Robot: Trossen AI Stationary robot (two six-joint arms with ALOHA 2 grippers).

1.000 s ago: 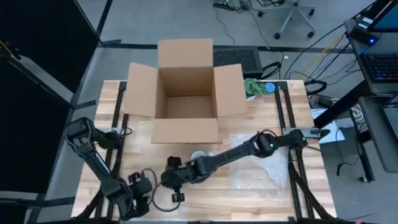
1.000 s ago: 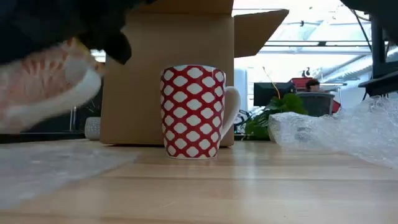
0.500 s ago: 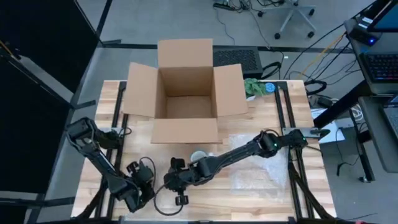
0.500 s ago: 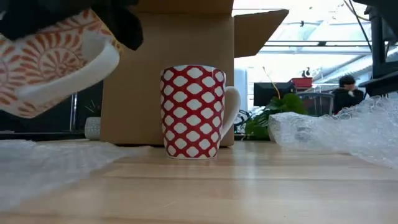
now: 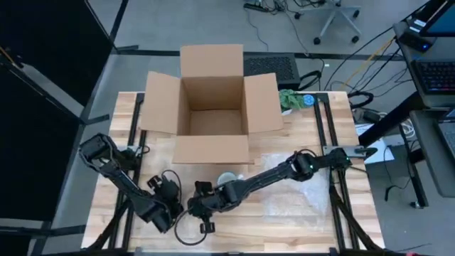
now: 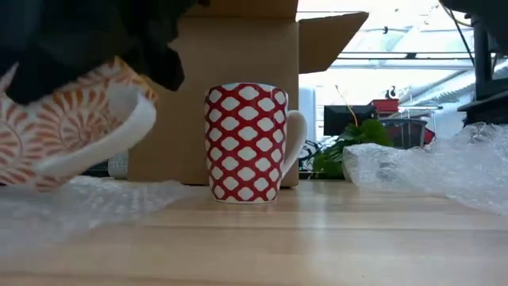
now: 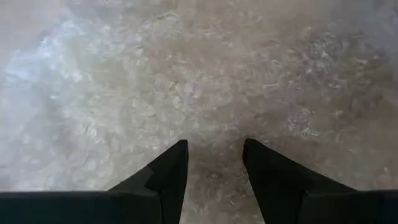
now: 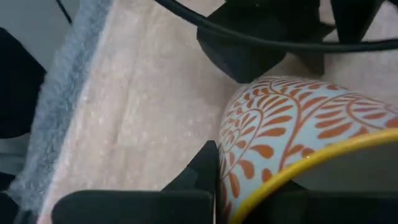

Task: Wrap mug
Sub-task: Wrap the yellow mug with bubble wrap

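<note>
An orange-patterned mug [image 6: 71,127] with a yellow rim hangs tilted at the near left, with my right gripper [image 5: 202,208] shut on it. A bubble wrap sheet [image 6: 79,208] lies on the table under it. My left gripper [image 5: 169,197] stands open just left of the right one, its fingers over the bubble wrap sheet [image 7: 186,81]; whether they touch it I cannot tell. A red-and-white mug [image 6: 246,143] stands upright on its base in front of the cardboard box [image 5: 212,107]. My right gripper holds the orange-patterned mug at its yellow rim [image 8: 292,169]. One finger [image 8: 204,167] lies on the outer wall beside the rim; the other is hidden by the mug. The mug is tilted, handle [image 6: 103,147] down, low over the bubble wrap; whether it rests on it I cannot tell.
A second, crumpled bubble wrap sheet [image 5: 291,186] lies at the right of the table [image 5: 334,220]. The open box takes up the far middle. A green plant [image 5: 290,99] stands at the far right, behind the box flap.
My right gripper has lifted the orange-patterned mug and then lowered it again, still tilted, above the bubble wrap. My left gripper has gone toward the far edge and toward the right gripper. The near-left bubble wrap has bunched up and spread toward the red-and-white mug.
</note>
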